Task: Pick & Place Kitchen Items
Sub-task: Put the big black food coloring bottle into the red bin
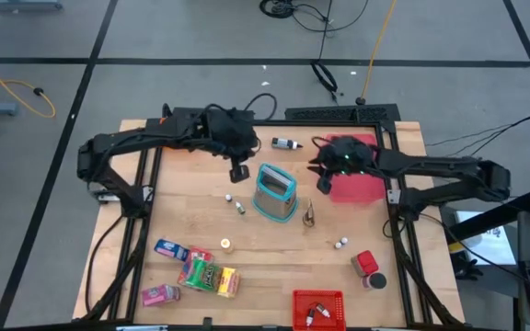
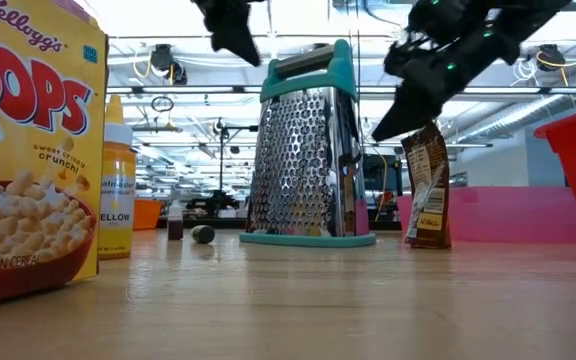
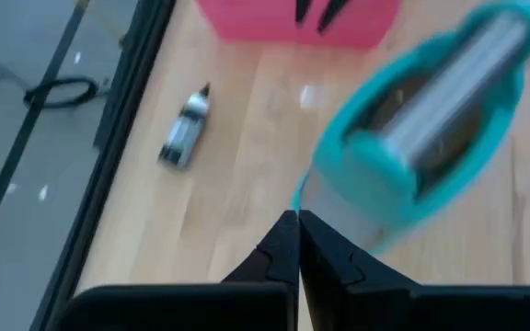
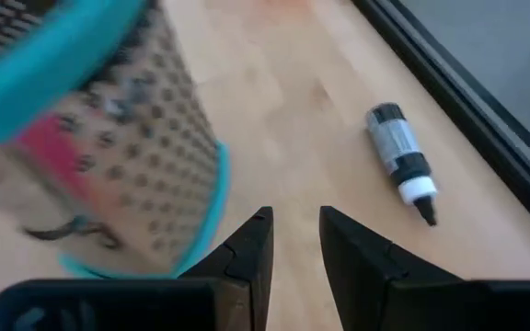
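A teal-framed metal grater (image 1: 275,193) stands upright mid-table, with my two grippers raised on either side of its far end. My left gripper (image 1: 238,172) (image 3: 297,230) is shut and holds nothing. My right gripper (image 1: 325,181) (image 4: 294,216) is open with bare wood between its fingers. A small dark-and-white bottle (image 1: 286,142) (image 4: 401,156) lies on its side near the far edge. A brown packet (image 1: 309,214) (image 2: 428,185) stands just right of the grater. Snack packets (image 1: 201,273) lie at the near left, and a red dark-lidded canister (image 1: 366,267) at the near right.
A flat pink tray (image 1: 355,181) lies under the right arm at the far right. A red bin (image 1: 318,308) sits at the near edge. Tiny bottles (image 1: 239,208) and white ones (image 1: 340,244) dot the middle. A cereal box (image 2: 28,140) and a yellow bottle (image 2: 116,180) stand at the near left.
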Action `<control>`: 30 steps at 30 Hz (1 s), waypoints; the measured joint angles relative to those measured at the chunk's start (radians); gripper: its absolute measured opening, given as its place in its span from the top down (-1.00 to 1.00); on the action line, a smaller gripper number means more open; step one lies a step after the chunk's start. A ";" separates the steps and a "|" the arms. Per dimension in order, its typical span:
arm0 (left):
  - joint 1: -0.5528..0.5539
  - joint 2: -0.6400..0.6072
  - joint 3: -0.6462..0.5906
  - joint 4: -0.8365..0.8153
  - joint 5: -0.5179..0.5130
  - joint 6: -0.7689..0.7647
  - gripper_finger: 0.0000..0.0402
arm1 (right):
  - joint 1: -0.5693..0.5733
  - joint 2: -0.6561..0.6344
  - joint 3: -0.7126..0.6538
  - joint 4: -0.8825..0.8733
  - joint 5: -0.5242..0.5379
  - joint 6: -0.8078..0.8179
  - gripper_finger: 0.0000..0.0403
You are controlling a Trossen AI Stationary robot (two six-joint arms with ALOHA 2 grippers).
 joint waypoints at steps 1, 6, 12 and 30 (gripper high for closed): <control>-0.006 -0.012 -0.007 -0.003 -0.014 -0.007 0.99 | -0.014 0.023 0.017 -0.010 -0.002 -0.009 0.57; -0.034 -0.120 -0.114 0.037 -0.033 -0.040 0.97 | -0.085 0.137 0.102 -0.049 -0.074 -0.055 0.57; -0.093 -0.266 -0.345 0.116 -0.080 -0.126 0.84 | -0.156 0.258 0.223 -0.179 -0.076 -0.140 0.57; -0.335 -0.542 -0.839 0.598 -0.296 -0.288 0.59 | -0.237 0.559 0.459 -0.314 -0.027 -0.286 0.04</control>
